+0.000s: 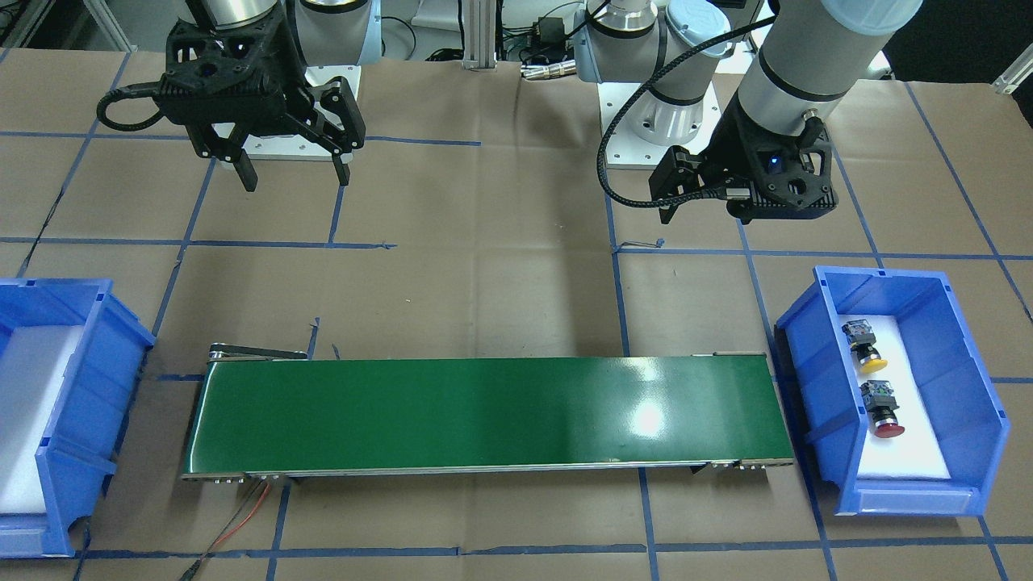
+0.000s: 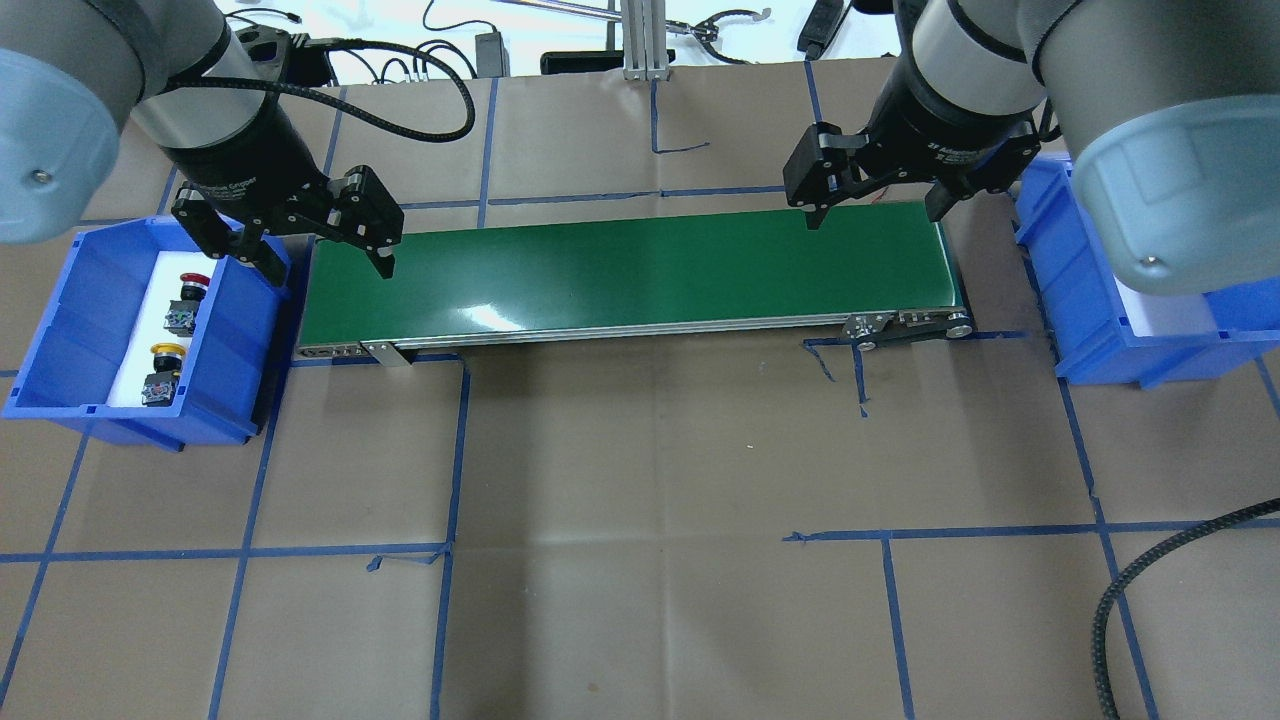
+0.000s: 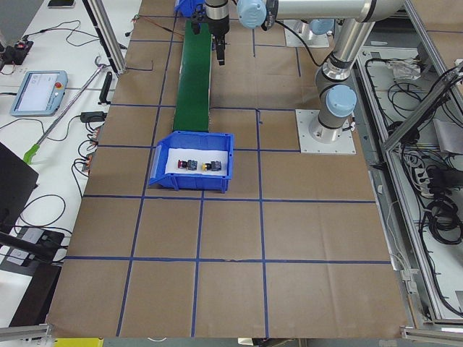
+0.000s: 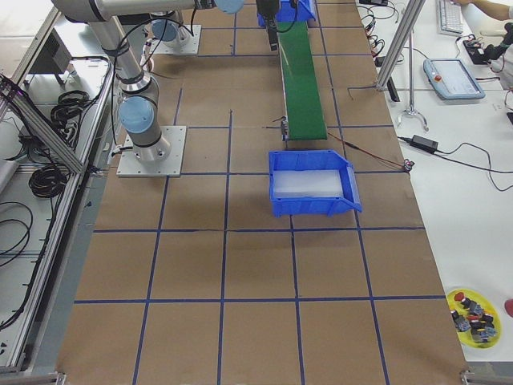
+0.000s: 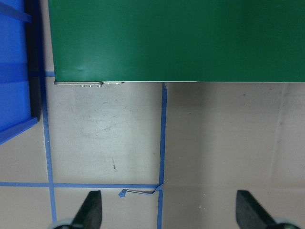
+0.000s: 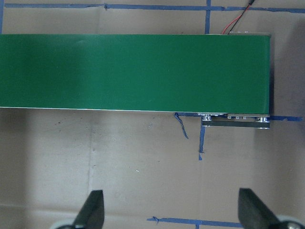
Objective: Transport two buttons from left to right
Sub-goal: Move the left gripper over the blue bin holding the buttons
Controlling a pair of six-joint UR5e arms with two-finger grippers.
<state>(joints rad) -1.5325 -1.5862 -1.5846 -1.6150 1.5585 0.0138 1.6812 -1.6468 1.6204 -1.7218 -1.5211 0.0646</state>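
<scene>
Two buttons lie in the blue bin (image 2: 75, 310) on my left: the red-capped one (image 2: 188, 300) and the yellow-capped one (image 2: 163, 375), both on white foam. They also show in the front view, yellow (image 1: 867, 345) and red (image 1: 884, 407). My left gripper (image 2: 325, 268) is open and empty, above the table on my side of the left end of the green conveyor belt (image 2: 640, 280), beside the bin. My right gripper (image 2: 873, 212) is open and empty above the table on my side of the belt's right end. Both wrist views show spread fingertips (image 5: 90, 212) (image 6: 93, 212) over brown paper.
A second blue bin (image 2: 1075, 290) with a white foam floor and nothing in it stands off the belt's right end. Blue tape lines grid the brown table. Red and black wires (image 1: 242, 516) trail from the belt. A yellow dish of spare buttons (image 4: 473, 317) sits on a side table.
</scene>
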